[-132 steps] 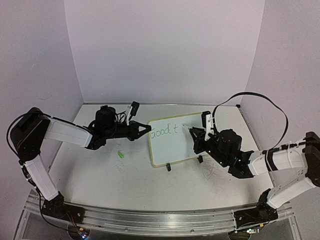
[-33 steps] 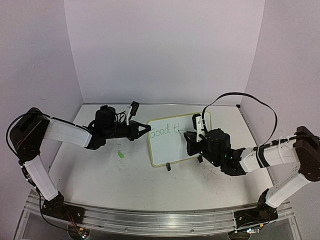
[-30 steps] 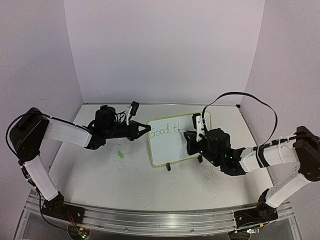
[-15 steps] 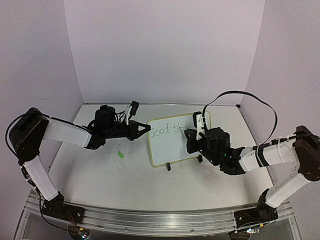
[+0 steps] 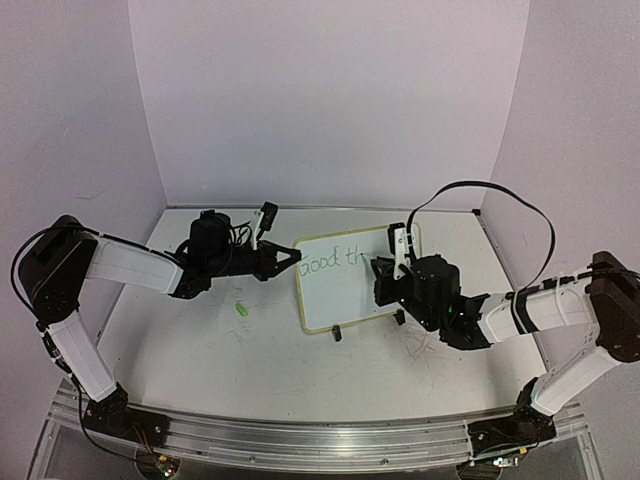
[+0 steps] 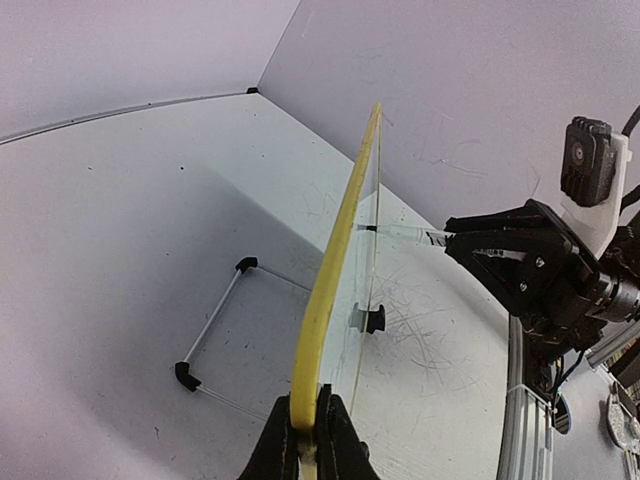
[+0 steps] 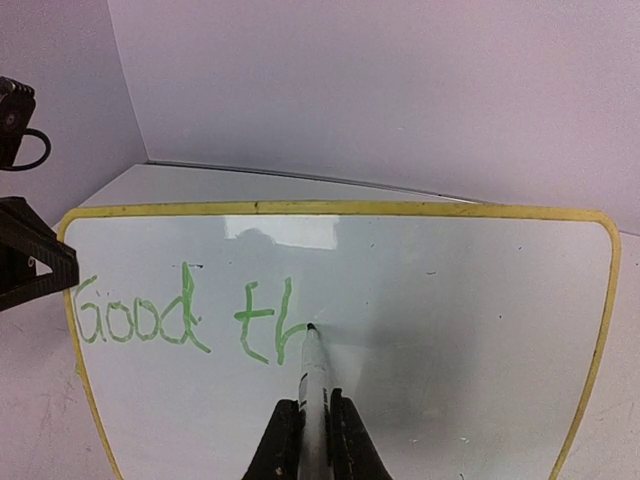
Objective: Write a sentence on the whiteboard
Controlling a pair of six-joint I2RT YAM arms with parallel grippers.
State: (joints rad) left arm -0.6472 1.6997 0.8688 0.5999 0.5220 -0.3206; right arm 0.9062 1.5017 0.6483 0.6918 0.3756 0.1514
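Green sentence (image 7: 185,320) (only "Good th"), whiteboard (image 7: 450,330) clamped by left fingers (image 6: 275,447), half-hidden marker (image 7: 313,372) pinched by right fingers (image 7: 282,437)

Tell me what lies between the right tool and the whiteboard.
A marker: the right tool is shut on it, and its tip touches the whiteboard at the green lettering. The right wrist view shows it.

- Top external: fixed high behind the arm bases (image 5: 100,408), looking down and forward across the table (image 5: 200,350) to the back wall (image 5: 330,100); farthest and widest.
- Left wrist: very near, sighting edge-on along the whiteboard (image 6: 335,260) from its left end, toward the right gripper (image 6: 452,238) opposite.
- Right wrist: close, facing the whiteboard's front down the marker (image 7: 315,390) (left gripper (image 7: 58,268) at the left border).
- Shared by all three: the whiteboard.
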